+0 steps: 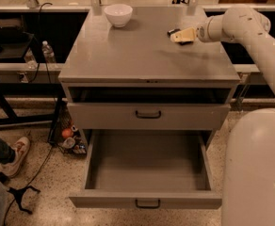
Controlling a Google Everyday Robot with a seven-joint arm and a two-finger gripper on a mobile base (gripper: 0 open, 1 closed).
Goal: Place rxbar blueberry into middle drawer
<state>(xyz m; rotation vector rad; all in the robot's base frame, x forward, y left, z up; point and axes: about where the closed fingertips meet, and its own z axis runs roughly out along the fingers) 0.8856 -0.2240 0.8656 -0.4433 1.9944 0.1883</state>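
Observation:
The rxbar blueberry (pixel 173 32), a dark flat bar, lies on the grey cabinet top (pixel 142 51) at the back right, mostly covered by my gripper. My gripper (pixel 182 35) reaches in from the right and hovers just above the bar. The middle drawer (pixel 147 166), the lowest one, is pulled wide open at the front; its inside is plain grey with nothing in it. Its dark bar handle (pixel 148 203) shows on the front.
A white bowl (pixel 118 14) stands at the back left of the top. A shut drawer front (pixel 148 114) sits one level higher. My arm's white body (pixel 257 168) fills the lower right. A person's shoe (pixel 16 155) and cables lie on the floor at left.

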